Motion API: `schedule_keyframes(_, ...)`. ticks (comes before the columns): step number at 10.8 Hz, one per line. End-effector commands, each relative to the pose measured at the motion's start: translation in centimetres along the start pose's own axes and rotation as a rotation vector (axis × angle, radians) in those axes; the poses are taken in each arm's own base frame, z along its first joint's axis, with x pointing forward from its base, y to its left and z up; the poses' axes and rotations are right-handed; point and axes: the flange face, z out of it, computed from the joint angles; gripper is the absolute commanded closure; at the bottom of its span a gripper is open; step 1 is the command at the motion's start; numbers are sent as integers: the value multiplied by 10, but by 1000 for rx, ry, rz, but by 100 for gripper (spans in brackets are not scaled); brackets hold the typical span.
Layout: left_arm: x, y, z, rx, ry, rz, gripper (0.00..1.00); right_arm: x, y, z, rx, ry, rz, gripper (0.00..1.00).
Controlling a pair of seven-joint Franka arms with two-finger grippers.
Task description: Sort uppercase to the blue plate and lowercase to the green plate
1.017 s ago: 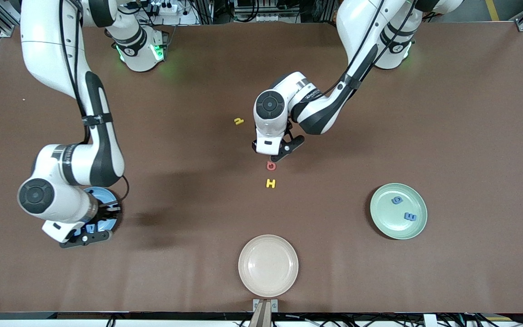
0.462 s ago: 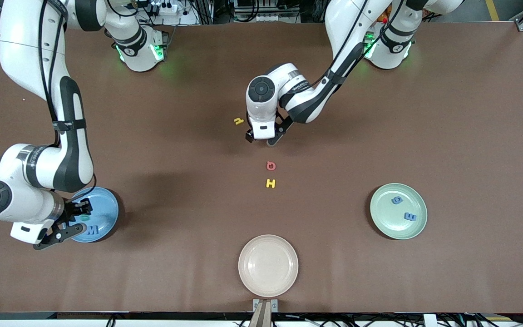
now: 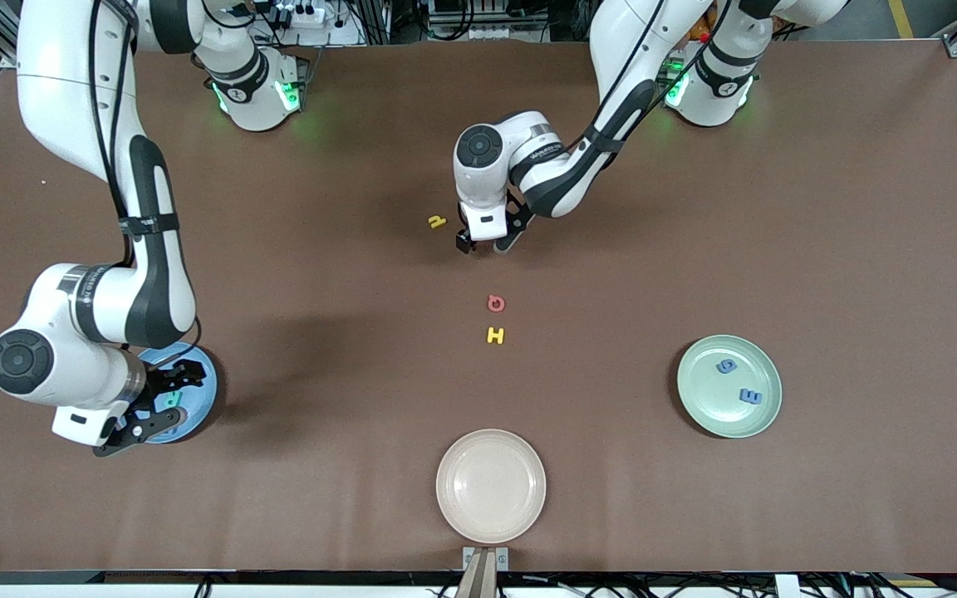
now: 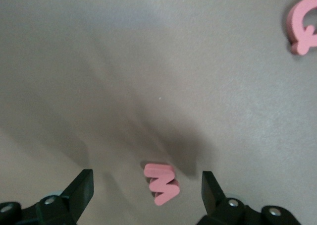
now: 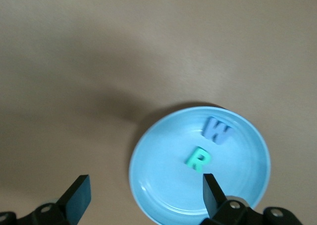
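W (image 5: 217, 131) and R (image 5: 198, 159) lie flat on the blue plate (image 5: 153, 185) at the right arm's end of the brown tabletop (image 3: 777, 208), under the open, empty right gripper (image 3: 150, 407). Mid-table, the open left gripper (image 3: 483, 241) hangs over red w (image 4: 162, 183), with yellow h (image 3: 437, 222) beside it and Q (image 3: 495, 303) and H (image 3: 495, 335) nearer the camera. Blue g (image 3: 726, 365) and E (image 3: 750, 396) sit on the green plate (image 3: 694, 399), with a beige plate (image 3: 453, 507) at the front edge.

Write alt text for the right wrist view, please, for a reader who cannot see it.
The blue plate lies on the brown table with a blue W and a green R in it. The right gripper hangs open above the plate, holding nothing.
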Motion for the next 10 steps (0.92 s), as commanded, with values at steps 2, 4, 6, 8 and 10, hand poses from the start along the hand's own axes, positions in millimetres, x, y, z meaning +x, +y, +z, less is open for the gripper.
schedule_keyframes(2, 0, -5, -7, -30, -3, -28, 10, 14, -40, -7, 20, 17, 110, 0)
schedule_keyframes(4, 2, -6, -5, -49, -16, -38, 12, 19, -55, -7, 18, 17, 133, 0)
schedule_keyframes(6, 2, -6, -3, -52, -20, -52, 14, 23, -67, -6, 20, 18, 187, 0)
schedule_keyframes(8, 1, -7, -2, -49, -19, -50, 18, 26, -77, -6, 19, 16, 224, 0)
schedule_keyframes(10, 1, -7, 0, -47, -19, -49, 26, 30, -88, -5, 28, 22, 244, 0)
